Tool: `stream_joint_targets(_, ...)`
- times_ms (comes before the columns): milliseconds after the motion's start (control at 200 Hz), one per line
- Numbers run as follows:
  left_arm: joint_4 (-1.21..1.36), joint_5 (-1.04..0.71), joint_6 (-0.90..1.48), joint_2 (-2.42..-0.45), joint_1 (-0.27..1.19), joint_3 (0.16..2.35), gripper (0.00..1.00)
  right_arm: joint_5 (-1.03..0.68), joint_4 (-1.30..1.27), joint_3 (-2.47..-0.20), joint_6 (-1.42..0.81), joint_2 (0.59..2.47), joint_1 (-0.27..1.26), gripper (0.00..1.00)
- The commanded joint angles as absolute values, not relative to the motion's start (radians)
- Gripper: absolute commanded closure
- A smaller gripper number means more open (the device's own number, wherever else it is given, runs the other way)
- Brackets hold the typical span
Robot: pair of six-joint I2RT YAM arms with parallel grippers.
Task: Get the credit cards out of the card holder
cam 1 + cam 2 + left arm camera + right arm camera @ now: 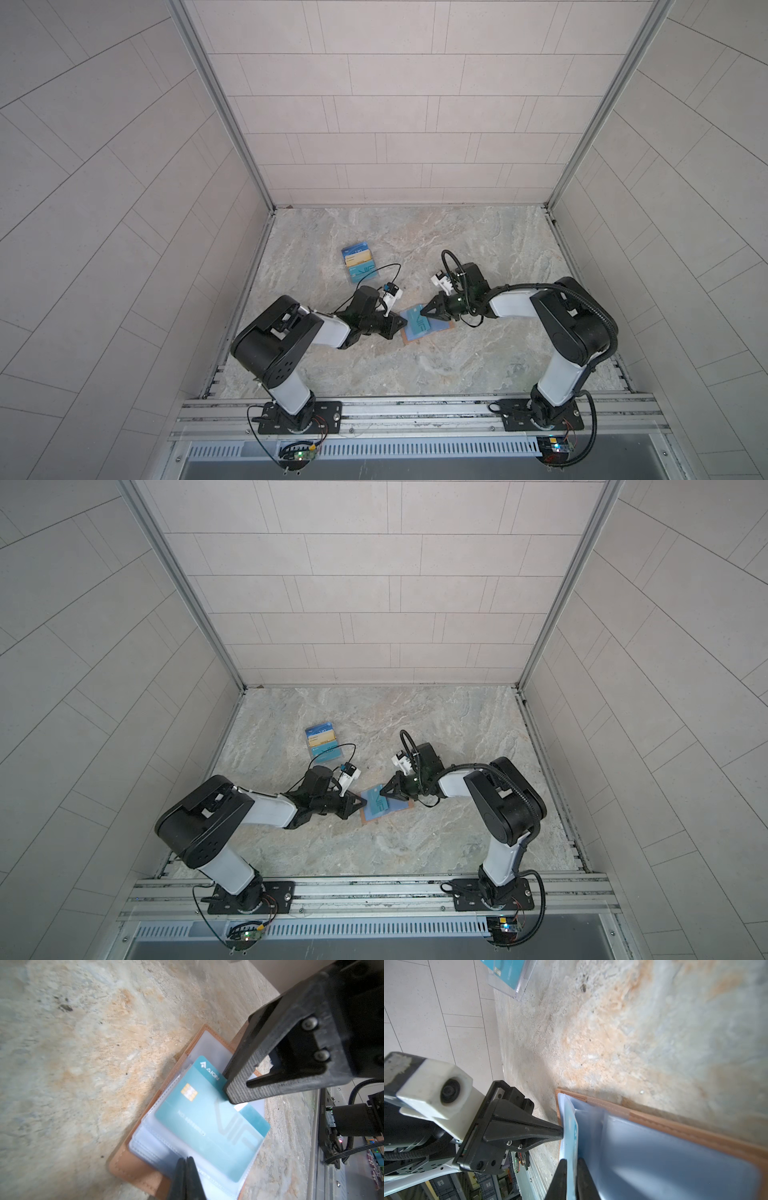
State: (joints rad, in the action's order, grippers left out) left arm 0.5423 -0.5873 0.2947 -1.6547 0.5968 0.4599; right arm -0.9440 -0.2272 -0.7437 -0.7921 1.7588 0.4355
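— At the middle of the grey-veined marble table [478, 257] lies the tan leather card holder [438, 328], spread open.
— Nearer the far left corner?
— A pile of blue, gold and teal cards [358, 262].
— The teal plastic VIP card [207, 1126]?
— Partly in a sleeve, its edge pinched by the right tool [424, 314]. The left tool [186, 1160], pressed together, touches the sleeves.

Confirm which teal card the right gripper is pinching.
The teal card partly out of a sleeve in the card holder, right gripper on its edge. The other teal card lies in the pile.
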Motion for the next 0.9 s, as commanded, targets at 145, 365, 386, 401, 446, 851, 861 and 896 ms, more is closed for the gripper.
stream_joint_targets(145, 0.400, -0.553, 0.271, -1.692, 0.607, 0.446, 1.00, -0.947, -0.183, -0.736, -0.754, 1.704, 0.414, 0.93)
stream_joint_targets(365, 0.397, -0.548, 0.270, -1.683, 0.606, 0.442, 1.00, -0.880, 0.034, -0.759, -0.627, 1.619, 0.369, 0.97)
stream_joint_targets(386, 0.397, -0.548, 0.270, -1.681, 0.606, 0.442, 1.00, -0.867, 0.060, -0.762, -0.615, 1.607, 0.365, 0.97)
stream_joint_targets(401, 0.397, -0.547, 0.270, -1.678, 0.608, 0.440, 1.00, -0.856, 0.081, -0.764, -0.604, 1.598, 0.362, 0.98)
stream_joint_targets(446, 0.400, -0.546, 0.271, -1.670, 0.607, 0.438, 0.99, -0.819, 0.149, -0.774, -0.572, 1.567, 0.354, 0.98)
stream_joint_targets(851, 0.297, -0.648, 0.292, -1.395, 0.606, 0.503, 0.50, -0.871, 0.270, -0.797, -0.480, 1.306, 0.347, 1.00)
stream_joint_targets(861, 0.291, -0.656, 0.294, -1.391, 0.606, 0.508, 0.49, -0.879, 0.271, -0.798, -0.478, 1.304, 0.347, 1.00)
stream_joint_targets(896, 0.277, -0.692, 0.299, -1.372, 0.606, 0.528, 0.48, -0.902, 0.271, -0.799, -0.469, 1.298, 0.347, 1.00)
